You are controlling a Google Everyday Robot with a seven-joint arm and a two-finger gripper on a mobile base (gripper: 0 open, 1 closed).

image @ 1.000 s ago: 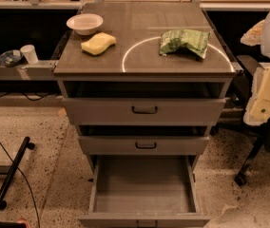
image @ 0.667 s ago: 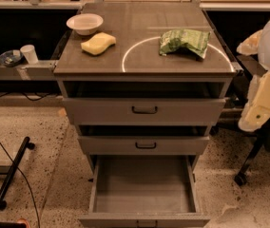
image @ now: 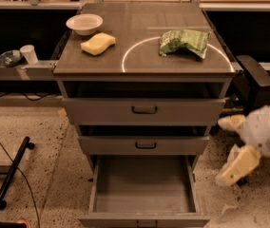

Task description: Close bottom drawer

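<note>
The grey bottom drawer (image: 143,190) stands pulled out, seemingly fully, claw (image: 233,146) low to its right.

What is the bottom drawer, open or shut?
Open. The bottom drawer is pulled far out, showing its bare inside. The hand hangs to its right, not touching.

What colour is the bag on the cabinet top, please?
The bag is green, in the camera view; the claw is low right, beside the open bottom drawer.

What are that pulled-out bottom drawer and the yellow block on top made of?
Bottom drawer: probably sheet metal, matte grey, thin flat walls. Yellow sponge: likely soft foam, rounded edges. Gripper, low, right of the cabinet: cream plastic, seemingly.
</note>
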